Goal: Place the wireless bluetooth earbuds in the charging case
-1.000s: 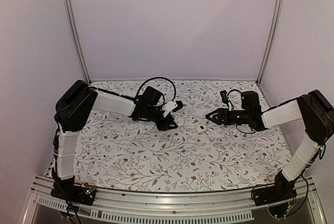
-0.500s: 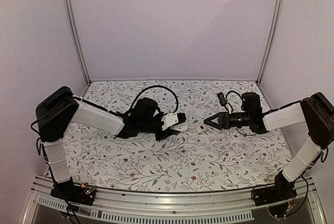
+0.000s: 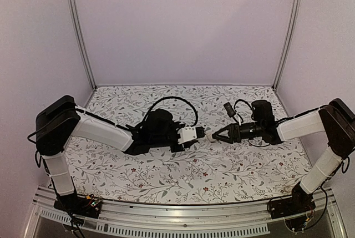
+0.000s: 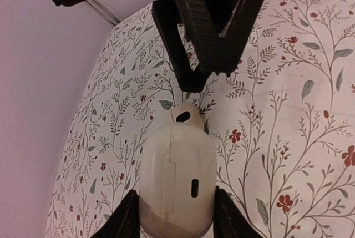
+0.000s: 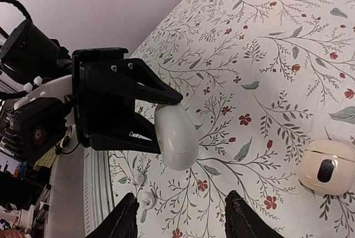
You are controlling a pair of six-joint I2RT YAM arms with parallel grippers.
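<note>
My left gripper (image 3: 192, 133) is shut on the charging case (image 4: 177, 171), a closed white pebble with a hinge seam and a dark slot. It holds the case sideways above the table, the free end (image 5: 176, 138) pointing at my right gripper (image 3: 216, 136). The right gripper (image 5: 182, 198) is open, with nothing between its fingers, and its tips are a short way from the case. Two tiny white earbuds (image 5: 142, 188) lie on the cloth below the left gripper in the right wrist view. A smaller white rounded piece with a dark oval spot (image 5: 326, 163) lies beside the right fingers.
The spotted white piece (image 4: 187, 108) sits just past the case's end, under the right gripper's black fingers (image 4: 208, 33). The floral table cloth (image 3: 183, 177) is ringed by lilac walls. An aluminium rail (image 3: 183, 216) runs along the near edge.
The left arm has swung up and to the right, carrying the case toward the table's middle. The right gripper has slid left toward it and its jaws have narrowed.
</note>
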